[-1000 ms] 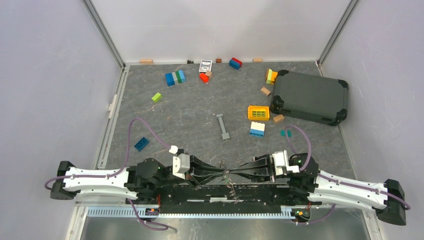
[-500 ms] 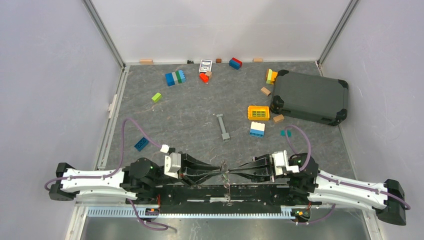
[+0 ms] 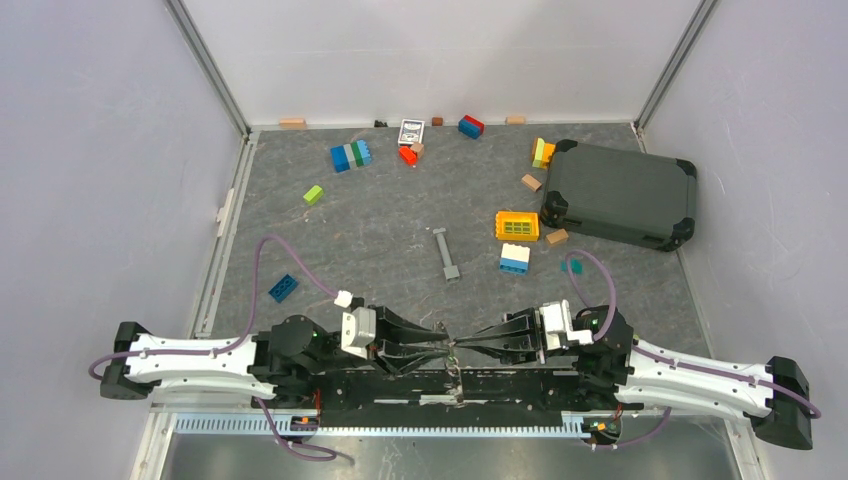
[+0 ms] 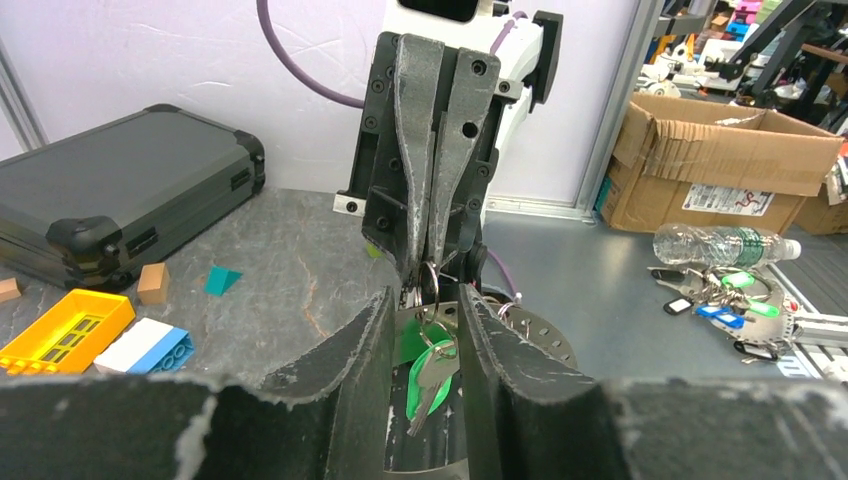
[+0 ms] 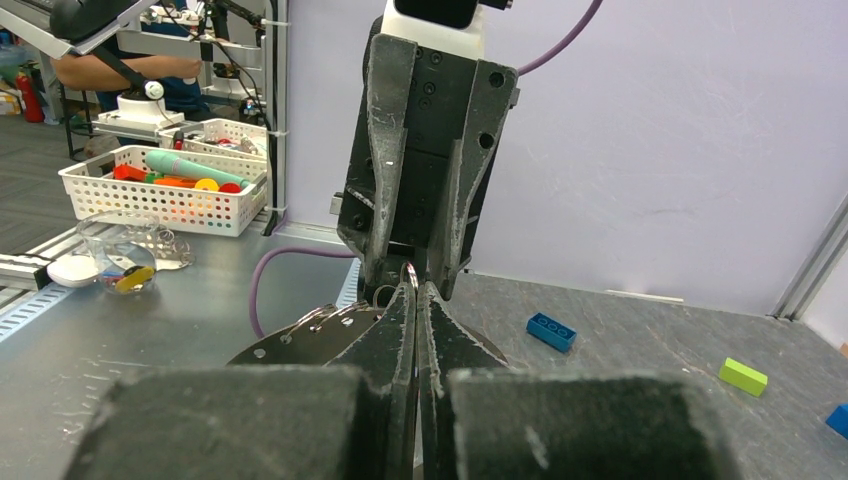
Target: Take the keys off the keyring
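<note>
Here pinching the keyring [image 4: 434, 330] in the clenched right gripper [image 4: 432, 264], with green-headed keys [image 4: 428, 378] dangling straight down between the parted fingers [image 4: 365, 345] of the left gripper [image 4: 426, 305]

Bright even light, faint soft shadows, wrist-view foregrounds slightly blurred
</note>
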`<control>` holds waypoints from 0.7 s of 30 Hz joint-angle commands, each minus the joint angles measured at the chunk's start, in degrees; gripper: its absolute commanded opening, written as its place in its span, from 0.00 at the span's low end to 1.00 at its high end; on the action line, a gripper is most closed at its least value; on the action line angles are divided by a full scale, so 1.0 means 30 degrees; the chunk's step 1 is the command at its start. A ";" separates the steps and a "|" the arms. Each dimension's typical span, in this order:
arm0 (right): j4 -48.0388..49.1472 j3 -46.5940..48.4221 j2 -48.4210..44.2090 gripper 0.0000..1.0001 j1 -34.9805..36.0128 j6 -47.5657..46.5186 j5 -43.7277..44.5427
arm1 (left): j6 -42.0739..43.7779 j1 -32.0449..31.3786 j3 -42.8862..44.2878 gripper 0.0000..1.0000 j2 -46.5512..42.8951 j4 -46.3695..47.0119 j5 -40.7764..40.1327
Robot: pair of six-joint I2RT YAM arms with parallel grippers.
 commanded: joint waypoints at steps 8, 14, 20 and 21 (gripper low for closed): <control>0.1389 0.0199 -0.0047 0.00 0.0025 0.0133 0.0041 | 0.0669 -0.0032 0.0751 0.24 0.0262 0.1379 0.0189; 0.1583 0.0196 0.0013 0.00 0.0025 0.0282 0.0077 | 0.0594 -0.0033 0.0662 0.24 0.0435 0.1467 0.0219; 0.1942 0.0045 -0.0003 0.00 0.0026 0.0533 0.0132 | 0.0499 -0.0029 0.0503 0.22 0.0585 0.1635 0.0255; 0.1980 0.0060 -0.0019 0.00 0.0026 0.0568 0.0126 | 0.0502 -0.0036 0.0455 0.21 0.0572 0.1664 0.0235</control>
